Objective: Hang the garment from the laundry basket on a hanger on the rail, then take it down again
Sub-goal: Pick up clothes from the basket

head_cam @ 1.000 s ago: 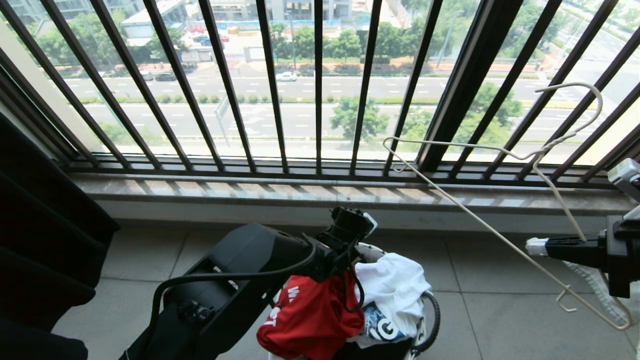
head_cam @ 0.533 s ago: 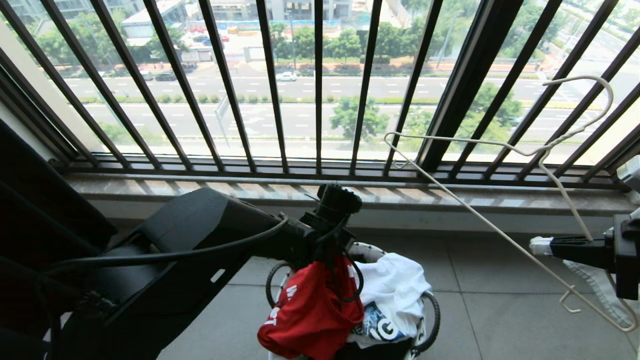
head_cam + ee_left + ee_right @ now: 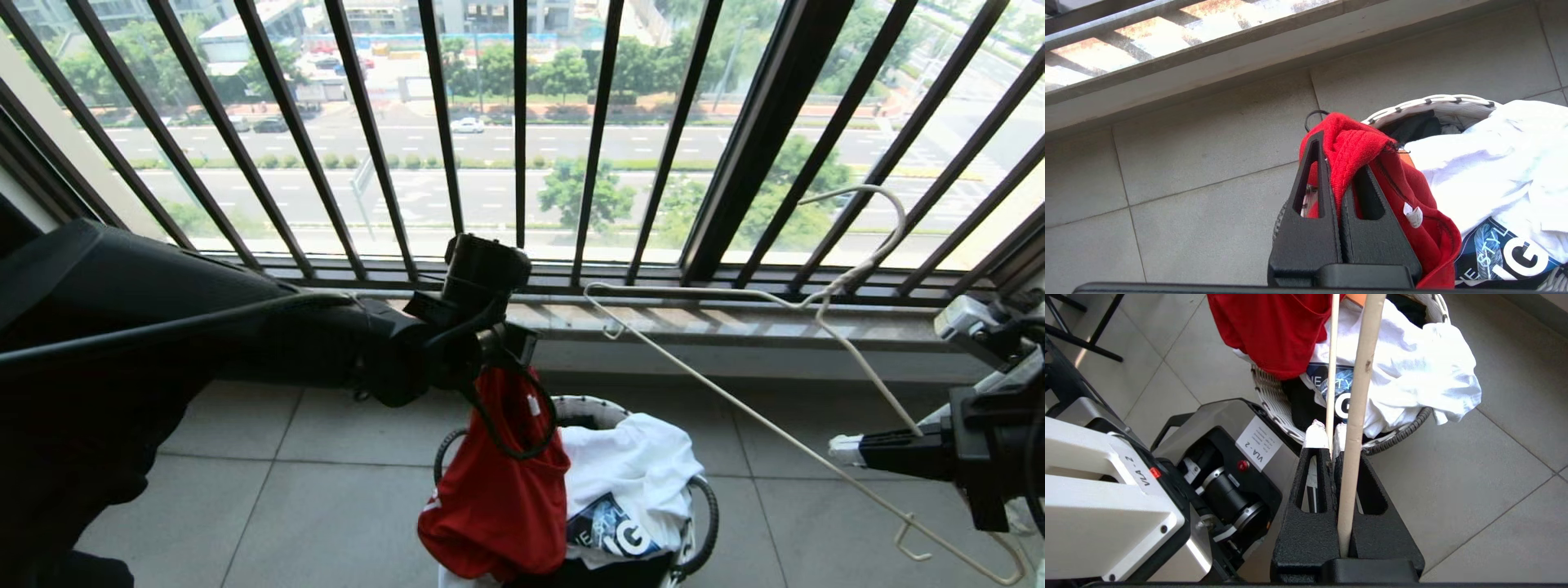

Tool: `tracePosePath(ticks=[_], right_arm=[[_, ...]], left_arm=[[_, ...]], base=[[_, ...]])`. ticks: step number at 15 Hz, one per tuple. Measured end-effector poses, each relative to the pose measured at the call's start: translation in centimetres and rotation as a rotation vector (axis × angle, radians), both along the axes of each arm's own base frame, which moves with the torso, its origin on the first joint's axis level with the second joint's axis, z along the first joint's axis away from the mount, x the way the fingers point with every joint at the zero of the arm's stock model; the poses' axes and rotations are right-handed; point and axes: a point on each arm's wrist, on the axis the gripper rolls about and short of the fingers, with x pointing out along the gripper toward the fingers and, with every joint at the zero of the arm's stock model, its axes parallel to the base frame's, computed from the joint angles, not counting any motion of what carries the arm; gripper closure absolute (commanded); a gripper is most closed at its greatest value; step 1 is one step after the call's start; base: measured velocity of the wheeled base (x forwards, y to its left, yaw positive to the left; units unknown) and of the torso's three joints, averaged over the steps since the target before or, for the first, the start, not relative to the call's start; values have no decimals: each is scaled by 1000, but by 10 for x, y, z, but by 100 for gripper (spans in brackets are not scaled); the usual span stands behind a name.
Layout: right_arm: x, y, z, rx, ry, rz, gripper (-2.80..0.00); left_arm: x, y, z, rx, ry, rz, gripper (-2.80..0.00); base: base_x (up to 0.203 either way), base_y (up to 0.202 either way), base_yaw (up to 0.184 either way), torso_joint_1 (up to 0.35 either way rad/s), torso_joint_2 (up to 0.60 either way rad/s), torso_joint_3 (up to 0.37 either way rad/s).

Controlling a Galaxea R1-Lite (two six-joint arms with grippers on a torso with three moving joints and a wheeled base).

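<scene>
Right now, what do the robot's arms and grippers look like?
Both arms are black. The left arm is bulky, with a black cable looped along it. The left gripper has textured black wedge fingers with slot cut-outs. The right gripper is alike, but with white-wrapped fingertips.

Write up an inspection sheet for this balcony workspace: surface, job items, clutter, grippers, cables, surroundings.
Surface: grey tiled floor; stone sill below the window.
Job's things: red T-shirt hangs from the left gripper, its lower part at the laundry basket. Wire hanger is held off the floor, tilted. Rail: nothing seen.
Clutter: white printed garment heaped in the basket, spilling over its rim.
Grippers: left gripper shut on a fold of the red T-shirt above the basket; right gripper shut on the hanger, to the right of the basket.
Cables: black cable runs along the left arm, and loops over the T-shirt.
Surroundings: black barred window railing, street and trees outside.
</scene>
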Motion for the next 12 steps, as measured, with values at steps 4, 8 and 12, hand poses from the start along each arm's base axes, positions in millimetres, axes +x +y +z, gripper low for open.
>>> tracePosePath(ticks=[4, 8, 12], right_arm=[[2, 14, -11, -15, 50, 65, 0], [2, 21, -15, -15, 64, 101, 0], [0, 20, -13, -13, 51, 96, 0]], left_arm=[[1, 17, 17, -21, -32, 33, 0], [-2, 21, 28, -42, -51, 26, 0], [-12, 26, 36, -76, -44, -41, 0]], base=[[0, 0, 0, 0, 0, 0], [0, 0, 0, 0, 0, 0], [0, 0, 0, 0, 0, 0]])
